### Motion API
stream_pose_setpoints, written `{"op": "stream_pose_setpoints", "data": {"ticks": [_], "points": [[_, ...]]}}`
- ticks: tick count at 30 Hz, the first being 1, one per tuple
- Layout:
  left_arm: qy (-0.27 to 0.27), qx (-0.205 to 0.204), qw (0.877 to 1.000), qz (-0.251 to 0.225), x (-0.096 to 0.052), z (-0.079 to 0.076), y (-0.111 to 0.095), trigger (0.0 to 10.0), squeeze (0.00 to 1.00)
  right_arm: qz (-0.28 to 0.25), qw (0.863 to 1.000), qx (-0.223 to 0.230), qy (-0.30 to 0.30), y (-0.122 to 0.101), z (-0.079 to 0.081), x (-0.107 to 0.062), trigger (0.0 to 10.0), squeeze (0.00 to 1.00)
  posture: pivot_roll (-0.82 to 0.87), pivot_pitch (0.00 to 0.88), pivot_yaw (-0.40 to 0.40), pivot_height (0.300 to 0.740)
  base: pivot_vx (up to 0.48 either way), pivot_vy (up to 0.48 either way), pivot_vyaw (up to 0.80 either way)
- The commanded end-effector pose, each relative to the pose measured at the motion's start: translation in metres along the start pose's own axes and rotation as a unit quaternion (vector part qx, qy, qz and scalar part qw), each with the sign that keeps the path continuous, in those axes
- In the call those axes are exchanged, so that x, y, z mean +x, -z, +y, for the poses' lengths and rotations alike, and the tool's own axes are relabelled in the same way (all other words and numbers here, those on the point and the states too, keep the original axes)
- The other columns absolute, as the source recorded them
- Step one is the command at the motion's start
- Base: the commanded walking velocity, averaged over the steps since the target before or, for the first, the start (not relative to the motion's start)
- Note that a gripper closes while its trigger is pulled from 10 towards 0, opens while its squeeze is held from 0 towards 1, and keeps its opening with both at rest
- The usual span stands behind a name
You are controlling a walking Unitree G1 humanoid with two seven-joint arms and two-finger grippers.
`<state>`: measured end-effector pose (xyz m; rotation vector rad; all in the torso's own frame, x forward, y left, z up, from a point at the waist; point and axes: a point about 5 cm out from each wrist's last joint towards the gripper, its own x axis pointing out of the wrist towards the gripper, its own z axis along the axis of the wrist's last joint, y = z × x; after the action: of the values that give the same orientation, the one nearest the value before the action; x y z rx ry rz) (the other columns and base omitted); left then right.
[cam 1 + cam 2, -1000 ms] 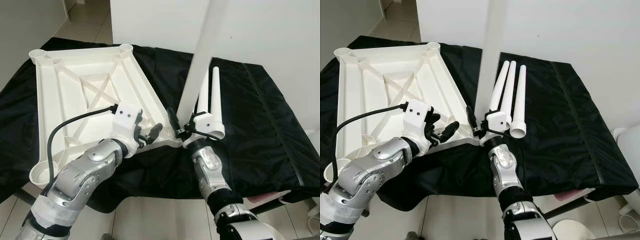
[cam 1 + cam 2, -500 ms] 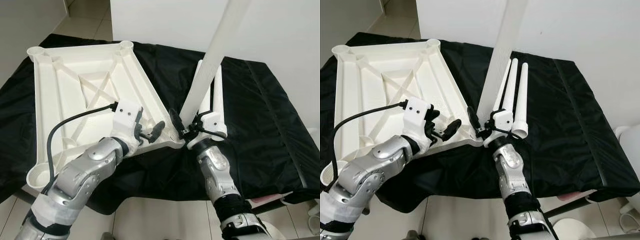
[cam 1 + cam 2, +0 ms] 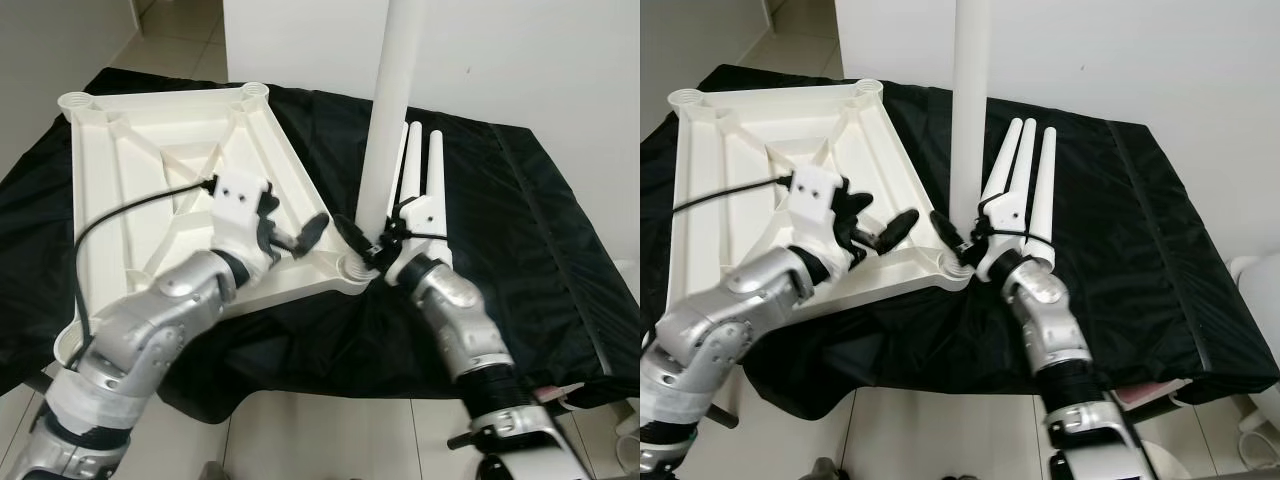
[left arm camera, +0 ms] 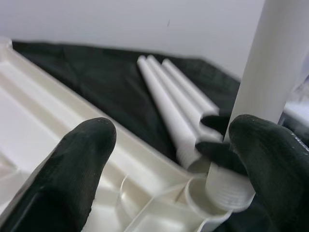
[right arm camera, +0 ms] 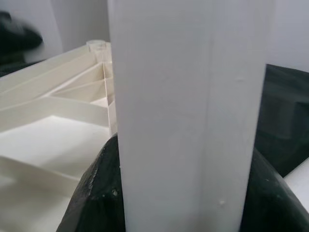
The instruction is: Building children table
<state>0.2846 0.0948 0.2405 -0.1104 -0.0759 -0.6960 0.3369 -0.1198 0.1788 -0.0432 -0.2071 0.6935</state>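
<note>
A white plastic tabletop [image 3: 150,190] lies upside down on the black cloth, ribs up, with a round socket at each corner. My right gripper [image 3: 367,240] is shut on a white table leg [image 3: 386,120] near its lower end. The leg stands nearly upright, its threaded end [image 4: 227,193] just beside the near right corner socket [image 3: 355,268]. My left gripper [image 3: 298,232] is open just above the tabletop's near edge, beside that socket, with its fingers [image 4: 72,169] wide apart. In the right wrist view the leg [image 5: 188,121] sits between black pads [image 5: 99,193].
Three spare white legs [image 3: 425,170] lie side by side on the cloth just right of the held leg. The black-covered table [image 3: 540,260] ends close in front of me, with tiled floor below. A white wall stands behind.
The held leg has swung from leaning right to nearly upright beside the corner socket. My left gripper has risen a little higher over the tabletop and stays open.
</note>
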Motion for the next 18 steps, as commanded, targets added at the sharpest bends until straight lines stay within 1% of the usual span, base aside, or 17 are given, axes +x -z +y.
{"op": "stream_pose_setpoints", "data": {"ticks": [1, 2, 4, 5, 7, 8, 11, 13, 14, 15, 16, 18], "points": [[0.254, -0.004, 0.967, -0.018, -0.005, -0.03, -0.008, 10.0, 0.0, 0.008, 1.0, -0.007, -0.027, -0.001, 0.004, 0.002, 10.0, 0.0, 0.12, 0.066, -0.094, 0.74, 0.0, 0.0, 0.0], [0.254, -0.004, 0.967, -0.018, -0.005, -0.03, -0.008, 10.0, 0.0, 0.008, 1.0, -0.007, -0.027, -0.001, 0.004, 0.002, 10.0, 0.0, 0.12, 0.066, -0.094, 0.74, 0.0, 0.0, 0.0], [0.279, -0.021, 0.96, -0.025, -0.004, -0.032, -0.013, 10.0, 0.0, 0.017, 0.998, -0.018, -0.06, -0.001, 0.009, 0.0, 10.0, 0.0, 0.12, 0.06, -0.09, 0.74, 0.0, 0.0, 0.0], [0.279, -0.021, 0.96, -0.025, -0.004, -0.032, -0.013, 10.0, 0.0, 0.017, 0.998, -0.018, -0.06, -0.001, 0.009, 0.0, 10.0, 0.0, 0.12, 0.06, -0.09, 0.74, 0.0, 0.0, 0.0], [0.314, -0.036, 0.948, -0.036, -0.004, -0.036, -0.021, 10.0, 0.0, 0.023, 0.994, -0.015, -0.103, -0.004, 0.018, -0.003, 10.0, 0.0, 0.12, 0.055, -0.085, 0.74, 0.0, 0.0, 0.0], [0.323, -0.04, 0.945, -0.039, -0.004, -0.036, -0.023, 10.0, 0.0, 0.022, 0.993, -0.014, -0.114, -0.005, 0.02, -0.003, 10.0, 0.0, 0.11, 0.052, -0.084, 0.74, 0.0, 0.0, 0.0], [0.332, -0.044, 0.941, -0.041, -0.003, -0.037, -0.024, 10.0, 0.0, 0.022, 0.992, -0.007, -0.125, -0.006, 0.023, -0.003, 10.0, 0.0, 0.11, 0.051, -0.082, 0.74, 0.0, 0.0, 0.0], [0.356, -0.052, 0.932, -0.044, -0.003, -0.04, -0.027, 10.0, 0.0, 0.019, 0.991, 0.004, -0.133, -0.007, 0.026, -0.004, 10.0, 0.0, 0.11, 0.048, -0.079, 0.74, 0.0, 0.0, 0.0], [0.373, -0.067, 0.924, -0.049, -0.004, -0.042, -0.03, 10.0, 0.0, 0.02, 0.991, 0.007, -0.135, -0.007, 0.027, -0.005, 10.0, 0.0, 0.11, 0.044, -0.074, 0.74, 0.0, 0.0, 0.0], [0.373, -0.067, 0.924, -0.049, -0.004, -0.042, -0.03, 10.0, 0.0, 0.02, 0.991, 0.007, -0.135, -0.007, 0.027, -0.005, 10.0, 0.0, 0.11, 0.044, -0.074, 0.74, 0.0, 0.0, 0.0], [0.386, -0.078, 0.917, -0.054, -0.006, -0.043, -0.032, 10.0, 0.0, 0.021, 0.991, 0.008, -0.136, -0.007, 0.027, -0.006, 10.0, 0.0, 0.11, 0.044, -0.074, 0.74, 0.0, 0.0, 0.0], [0.4, -0.091, 0.91, -0.061, -0.007, -0.044, -0.036, 10.0, 0.0, 0.023, 0.99, 0.008, -0.137, -0.007, 0.028, -0.006, 10.0, 0.0, 0.1, 0.04, -0.065, 0.74, 0.0, 0.0, 0.0]]}}
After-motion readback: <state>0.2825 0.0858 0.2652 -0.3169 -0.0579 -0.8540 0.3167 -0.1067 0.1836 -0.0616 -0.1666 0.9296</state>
